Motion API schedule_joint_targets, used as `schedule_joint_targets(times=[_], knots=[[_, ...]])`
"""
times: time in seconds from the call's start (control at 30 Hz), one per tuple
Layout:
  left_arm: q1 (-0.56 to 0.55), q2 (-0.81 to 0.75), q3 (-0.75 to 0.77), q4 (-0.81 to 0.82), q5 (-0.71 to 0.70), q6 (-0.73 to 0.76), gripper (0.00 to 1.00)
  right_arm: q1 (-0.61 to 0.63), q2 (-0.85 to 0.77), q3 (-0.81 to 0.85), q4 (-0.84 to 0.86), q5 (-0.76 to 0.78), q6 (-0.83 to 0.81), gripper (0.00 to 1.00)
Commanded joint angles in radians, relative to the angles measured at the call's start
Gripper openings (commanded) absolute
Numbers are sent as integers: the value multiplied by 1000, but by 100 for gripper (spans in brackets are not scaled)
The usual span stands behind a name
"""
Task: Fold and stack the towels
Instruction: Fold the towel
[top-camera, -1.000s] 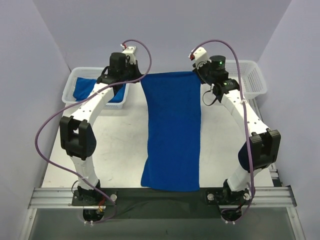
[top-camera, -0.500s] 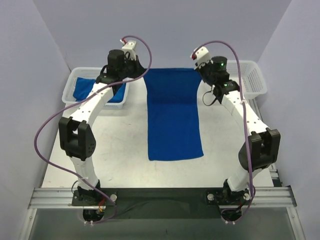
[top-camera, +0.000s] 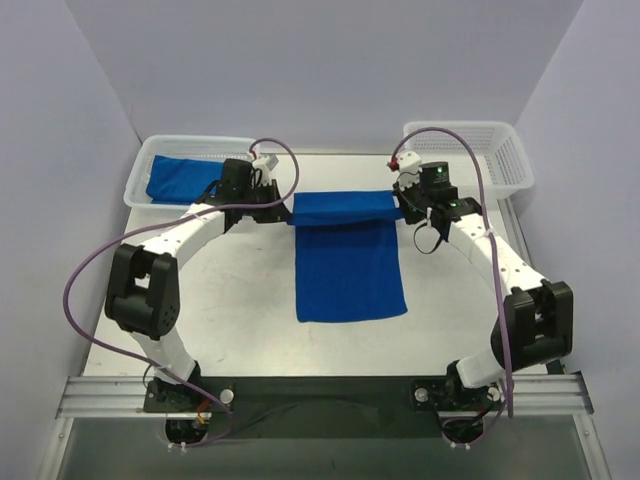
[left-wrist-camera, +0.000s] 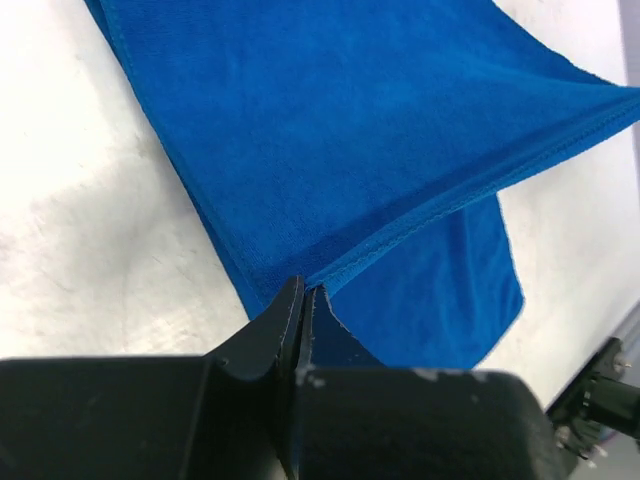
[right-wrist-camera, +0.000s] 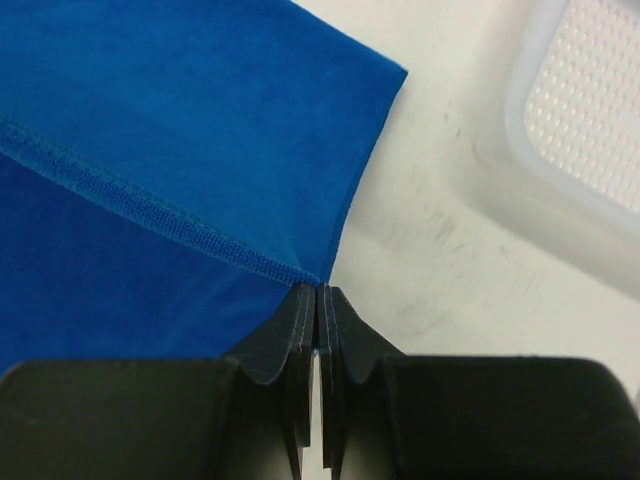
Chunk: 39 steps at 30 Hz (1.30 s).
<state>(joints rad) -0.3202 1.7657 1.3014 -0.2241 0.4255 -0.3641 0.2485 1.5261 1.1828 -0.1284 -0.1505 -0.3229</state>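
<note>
**A:** So, how far along is the folding?

**B:** Partway through the first fold, I'd judge. The blue towel (top-camera: 350, 275) lies mid-bench (top-camera: 230, 300). Its near part is flat, and its far edge is lifted and stretched taut between the two arms above it.

**A:** And the grip?

**B:** The left jaws are pinched fully shut on one corner of the hem, and the right jaws are shut on the other. Both wrist views show cloth caught at the tips.

**A:** What's left?

**B:** Laying that edge down, likely another fold, then stacking. A second towel (top-camera: 180, 182) sits in the left basket (top-camera: 190, 141); I cannot tell whether it is folded.

**A:** Anything in the way?

**B:** Nothing lies across the towel. The right basket (top-camera: 520, 165) stands apart at the far corner, beside the right arm.
</note>
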Motion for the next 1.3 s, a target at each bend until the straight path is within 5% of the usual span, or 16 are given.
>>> schedule_joint_targets(times=[0.0,0.33,0.57,0.93,1.27], knots=[[12,-101,-48,-35,2,-42,0,-23,-107,-47,-86,54,137,0],[-103,-284,-235,-84,-40,-141,0,-5,-303,-227,-212,66,401,0],[-135,-233,-439,-35,-80,-190,0,-5,-249,-403,-214,-3,558,0],[-158,-63,-426,-70,-157,-188,0,-18,-34,-373,-208,-80,605,0],[-39,9,-251,-159,-194,-107,0,-17,83,-313,-143,-146,700,0]])
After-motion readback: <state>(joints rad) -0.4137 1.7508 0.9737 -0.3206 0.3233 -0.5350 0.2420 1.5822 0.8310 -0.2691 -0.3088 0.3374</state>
